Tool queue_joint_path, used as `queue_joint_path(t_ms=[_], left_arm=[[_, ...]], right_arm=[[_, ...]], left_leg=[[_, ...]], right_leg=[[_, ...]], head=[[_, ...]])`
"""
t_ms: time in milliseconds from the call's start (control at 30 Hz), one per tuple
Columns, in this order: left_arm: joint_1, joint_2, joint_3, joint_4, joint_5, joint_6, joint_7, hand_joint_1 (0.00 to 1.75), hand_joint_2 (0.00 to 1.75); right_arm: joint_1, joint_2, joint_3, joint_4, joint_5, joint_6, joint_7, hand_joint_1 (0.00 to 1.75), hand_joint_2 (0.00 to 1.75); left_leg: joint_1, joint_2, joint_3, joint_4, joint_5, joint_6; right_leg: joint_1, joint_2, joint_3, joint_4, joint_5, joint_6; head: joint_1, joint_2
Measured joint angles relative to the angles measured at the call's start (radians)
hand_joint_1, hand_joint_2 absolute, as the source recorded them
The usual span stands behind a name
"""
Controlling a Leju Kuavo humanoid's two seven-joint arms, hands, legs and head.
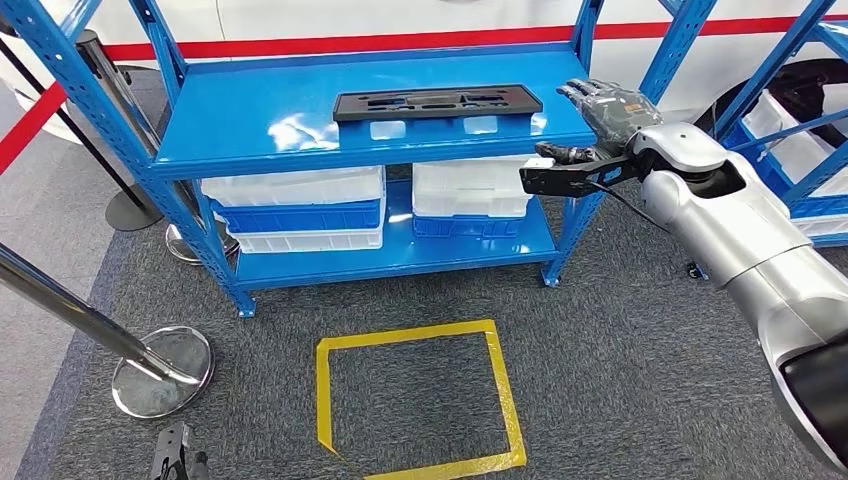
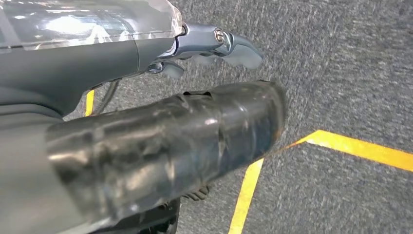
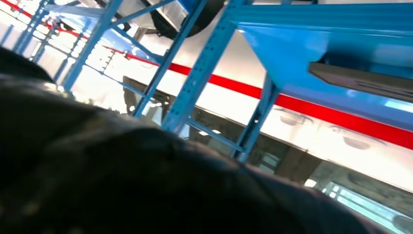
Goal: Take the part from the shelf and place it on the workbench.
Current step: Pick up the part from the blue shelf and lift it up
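Note:
A long black part [image 1: 437,102] lies flat on the top board of the blue shelf [image 1: 260,135], towards its front, right of the middle. My right hand [image 1: 605,105] is raised at the shelf's right end, just right of the part and apart from it, fingers spread and holding nothing. In the right wrist view the hand [image 3: 122,185] is a dark blur, with the part's edge [image 3: 363,80] on the blue board beyond it. My left hand [image 1: 175,458] hangs low over the carpet; in the left wrist view its thumb and fingers [image 2: 170,141] are apart and hold nothing.
White and blue bins [image 1: 295,208] [image 1: 472,195] fill the lower shelf. A yellow tape square [image 1: 505,390] marks the grey carpet in front. Chrome stanchion bases [image 1: 160,370] [image 1: 130,205] stand at the left. A second blue shelf [image 1: 800,150] stands at the right.

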Motion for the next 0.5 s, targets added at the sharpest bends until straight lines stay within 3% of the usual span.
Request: queue_joint_path(t_ms=[100, 200, 233, 267, 300, 367, 400, 433, 500], left_arm=[[-0.002, -0.001, 0.0, 0.0, -0.001, -0.002, 0.001, 0.0, 0.0], [-0.001, -0.001, -0.001, 0.0, -0.001, -0.004, 0.001, 0.0, 0.0], [-0.001, -0.001, -0.001, 0.0, -0.001, -0.004, 0.001, 0.0, 0.0], [-0.001, -0.001, -0.001, 0.0, -0.001, -0.004, 0.0, 0.0, 0.0], [-0.001, -0.001, -0.002, 0.0, -0.001, -0.004, -0.002, 0.0, 0.0], [-0.001, 0.0, -0.004, 0.0, -0.001, -0.003, -0.005, 0.0, 0.0], [-0.002, 0.0, -0.006, 0.0, 0.0, -0.003, -0.007, 0.0, 0.0], [-0.002, 0.0, -0.007, 0.0, 0.0, -0.004, -0.008, 0.0, 0.0], [-0.002, 0.001, -0.008, 0.0, 0.0, -0.004, -0.008, 0.0, 0.0]], right_arm=[[0.001, -0.005, 0.006, -0.008, 0.001, 0.005, -0.006, 0.0, 0.0], [0.006, -0.008, 0.01, -0.012, 0.002, 0.015, -0.008, 0.0, 0.0], [0.01, -0.009, 0.012, -0.013, 0.003, 0.019, -0.009, 0.0, 0.0], [0.014, -0.009, 0.014, -0.014, 0.003, 0.022, -0.009, 0.0, 0.0], [0.016, -0.009, 0.018, -0.017, 0.003, 0.025, -0.009, 0.0, 0.0], [0.017, -0.008, 0.024, -0.025, 0.003, 0.031, -0.009, 0.0, 0.0], [0.017, -0.008, 0.026, -0.029, 0.004, 0.034, -0.009, 0.0, 0.0], [0.017, -0.008, 0.027, -0.033, 0.004, 0.037, -0.009, 0.0, 0.0], [0.019, -0.007, 0.032, -0.038, 0.006, 0.041, -0.008, 0.0, 0.0]], left_leg=[[0.006, 0.003, 0.006, -0.014, 0.008, 0.013], [0.008, 0.004, 0.008, -0.018, 0.011, 0.018], [0.009, 0.004, 0.008, -0.018, 0.01, 0.017], [0.01, 0.004, 0.009, -0.017, 0.009, 0.016], [0.012, 0.003, 0.01, -0.016, 0.007, 0.013], [0.016, 0.003, 0.014, -0.014, 0.001, 0.004], [0.016, 0.003, 0.015, -0.013, -0.001, -0.001], [0.016, 0.002, 0.015, -0.013, -0.002, -0.007], [0.014, 0.002, 0.016, -0.016, -0.002, -0.019]], right_leg=[[-0.005, -0.002, -0.014, 0.035, -0.028, 0.016], [-0.018, -0.005, -0.093, 0.203, -0.113, 0.035], [-0.023, -0.006, -0.118, 0.25, -0.127, 0.04], [-0.027, -0.008, -0.128, 0.264, -0.12, 0.044], [-0.032, -0.01, -0.12, 0.241, -0.096, 0.047], [-0.038, -0.014, -0.06, 0.113, -0.025, 0.053], [-0.037, -0.014, -0.031, 0.053, -0.003, 0.052], [-0.034, -0.015, -0.012, 0.014, 0.007, 0.05], [-0.026, -0.014, -0.006, -0.003, 0.004, 0.038]], head=[[0.0, 0.0], [0.0, 0.0], [0.0, 0.0], [0.0, 0.0], [0.0, 0.0], [0.0, 0.0], [0.0, 0.0], [0.0, 0.0], [0.0, 0.0]])
